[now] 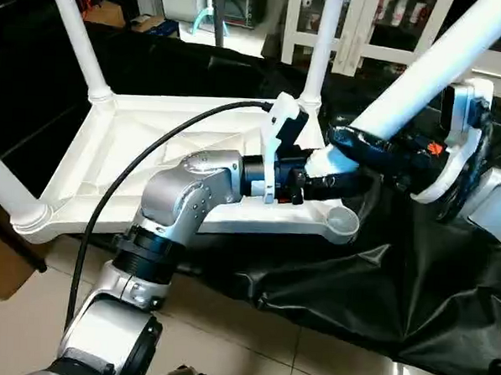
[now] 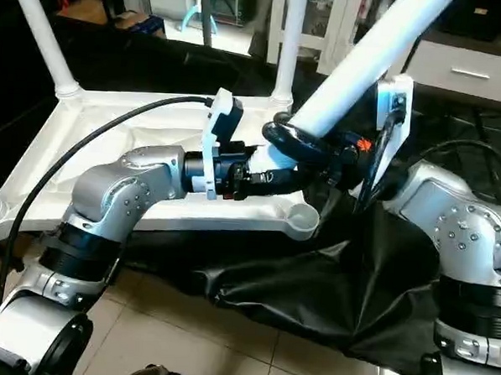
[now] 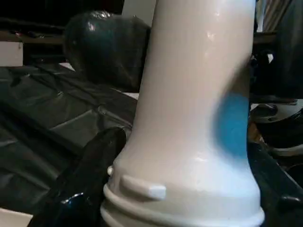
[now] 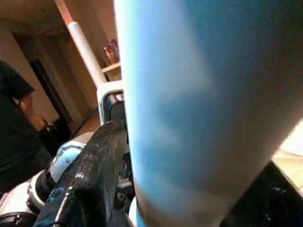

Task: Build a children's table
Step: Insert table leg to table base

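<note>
The table top [image 1: 151, 161] lies upside down, ribbed underside up, on a surface draped with black sheet [image 1: 380, 287]. Its near edge runs along the sheet's front edge; the near left corner overhangs above the tiled floor [image 1: 225, 346].

Three legs stand upright in corner sockets: far left leg [image 1: 77, 40], far right leg [image 1: 323, 44], near left leg [image 1: 3, 187]. The near right socket [image 1: 343, 222] is open, with nothing in it.

The fourth leg [image 1: 446, 59] is held slanted above that corner, its thick collared end low and close to the open socket but not in it, its narrow end rising toward the far right.

The left gripper [image 1: 331, 171] clasps the leg at its collared end; its black fingers [image 3: 83, 179] stand on either side of the tube. The right gripper [image 2: 308, 140] rings the same leg just above, fingers [image 4: 85, 175] closed around it. The two grippers sit almost against each other.

White cabinets [image 1: 393, 27] stand beyond the far edge. A person in dark clothing [image 4: 16, 123] stands beside the work.
</note>
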